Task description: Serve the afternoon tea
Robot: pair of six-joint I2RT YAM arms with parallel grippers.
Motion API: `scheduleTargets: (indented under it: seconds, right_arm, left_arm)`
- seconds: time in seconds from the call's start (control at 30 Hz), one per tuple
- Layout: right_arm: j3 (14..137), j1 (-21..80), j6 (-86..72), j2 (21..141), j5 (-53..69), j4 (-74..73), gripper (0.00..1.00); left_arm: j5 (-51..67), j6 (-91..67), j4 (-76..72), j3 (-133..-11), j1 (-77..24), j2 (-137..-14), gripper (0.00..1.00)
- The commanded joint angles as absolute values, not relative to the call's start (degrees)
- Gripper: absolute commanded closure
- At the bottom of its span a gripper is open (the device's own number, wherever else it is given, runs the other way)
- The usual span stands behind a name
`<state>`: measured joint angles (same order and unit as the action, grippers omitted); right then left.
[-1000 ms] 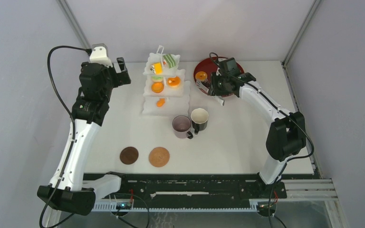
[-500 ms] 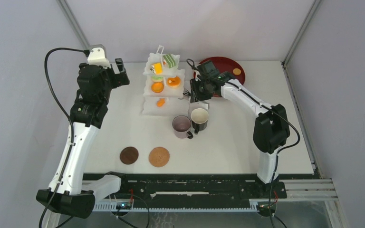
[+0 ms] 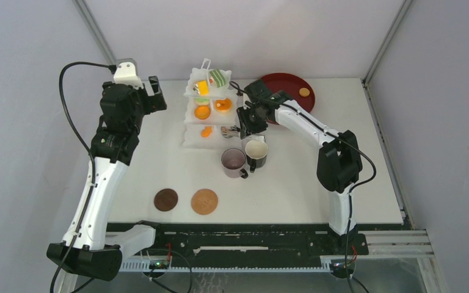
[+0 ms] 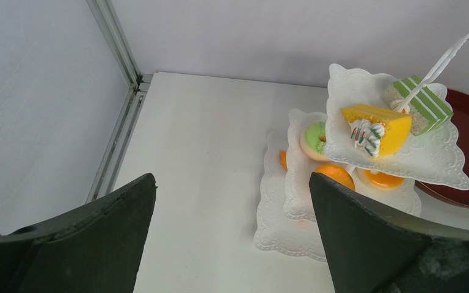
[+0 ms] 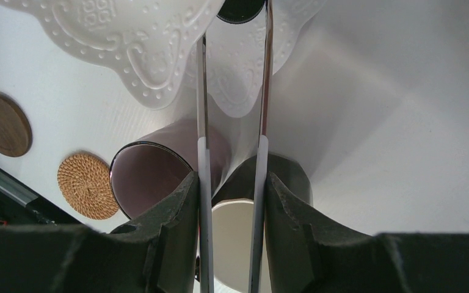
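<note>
Afternoon tea things on the tabletop (image 3: 293, 183), mugs not on coasters.

- White three-tier stand (image 3: 189, 143): far middle. Top tier carries a yellow cake slice (image 4: 378, 125) and a green striped slice (image 4: 424, 105). Middle tier carries a green doughnut (image 4: 313, 138) and orange pastries (image 4: 336, 175). Bottom tier carries one orange piece (image 3: 206, 131).
- Mauve mug (image 3: 234, 162) and black mug (image 3: 256, 151): upright, side by side just near of the stand, mauve on the left. Black mug pale inside.
- Dark coaster (image 3: 166, 199) and woven coaster (image 3: 204, 201): near left, close together but apart, well clear of the mugs.
- Dark red tray (image 3: 290, 84): far right, one small orange pastry (image 3: 305, 92) lying on it.

Right pincer (image 5: 232, 183): pinching the long metal tongs (image 5: 203, 122), both arms pressed between its fingers. It hangs over the mugs, just right of the stand, with the tongs pointing left at the lower tiers. Tong tips run out of the wrist view and are too small in the top view, so what they carry cannot be told.

Left pincer (image 4: 232, 180): fingers spread wide, raised above the tabletop left of the stand, apart from it.
</note>
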<state>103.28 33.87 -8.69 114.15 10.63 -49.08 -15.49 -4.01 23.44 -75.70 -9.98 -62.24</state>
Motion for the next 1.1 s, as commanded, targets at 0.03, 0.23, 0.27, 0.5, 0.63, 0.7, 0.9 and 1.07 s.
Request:
scheduleTargets:
  seconds: [0.03, 0.23, 0.27, 0.5, 0.63, 0.7, 0.9, 1.07]
  right_arm:
    - [106.44, 34.9, -7.47, 113.64, 10.85, -48.76, 0.52]
    - [106.25, 34.89, -7.47, 112.9, 9.99, -48.63, 0.48]
    - [106.19, 34.94, -7.47, 112.78, 9.75, -48.74, 0.48]
    - [105.41, 34.9, -7.9, 111.16, 8.9, -48.06, 0.49]
    - [103.63, 34.84, -8.51, 108.48, 7.5, -46.13, 0.54]
    - [102.85, 34.8, -8.75, 107.25, 6.88, -45.44, 0.56]
    - [101.26, 34.54, -9.13, 105.31, 7.15, -44.31, 0.57]
    - [99.96, 34.18, -10.01, 104.63, 6.28, -44.08, 0.63]
  left_arm:
    - [-16.19, -2.98, 21.4, -74.04, -9.85, -61.18, 0.0]
    - [-16.09, -2.98, 21.31, -74.0, -9.89, -61.12, 0.0]
    - [-16.08, -2.99, 21.34, -73.93, -9.93, -61.07, 0.0]
    - [-15.82, -3.09, 21.34, -74.09, -9.91, -60.87, 0.0]
    - [-15.6, -3.14, 21.35, -74.05, -9.91, -60.8, 0.0]
    - [-15.44, -3.16, 21.36, -74.04, -9.89, -60.65, 0.0]
    - [-15.07, -3.51, 21.31, -73.91, -9.85, -60.72, 0.0]
    - [-14.85, -3.6, 21.36, -73.91, -9.9, -60.65, 0.0]
